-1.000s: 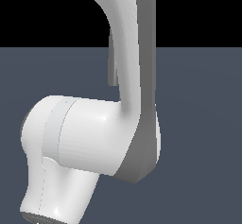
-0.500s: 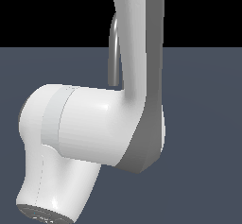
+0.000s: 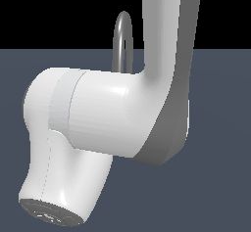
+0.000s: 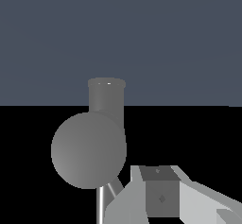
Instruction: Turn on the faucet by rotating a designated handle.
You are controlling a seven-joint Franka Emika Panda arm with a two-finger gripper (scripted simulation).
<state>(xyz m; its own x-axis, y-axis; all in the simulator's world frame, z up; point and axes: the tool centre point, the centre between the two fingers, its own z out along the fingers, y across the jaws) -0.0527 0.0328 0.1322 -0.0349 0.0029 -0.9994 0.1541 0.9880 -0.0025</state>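
Note:
In the exterior view only the top of the faucet's arched grey spout shows behind my white arm; its base and the handle are hidden there. In the wrist view I see the faucet end-on as a round grey body with the spout tube's open end beyond it. A thin grey rod, likely the handle, sticks out from the body toward my gripper. The gripper sits close beside this rod. Only one grey finger block shows, so I cannot tell whether the jaws are open or shut.
My white arm's elbow and link fill most of the exterior view and hide the faucet's lower part. A flat dark blue-grey floor lies all around. A second thin grey rod runs straight from the faucet body.
My arm's upright link has shifted toward the exterior view's right, and more of the arched spout now shows beside it.

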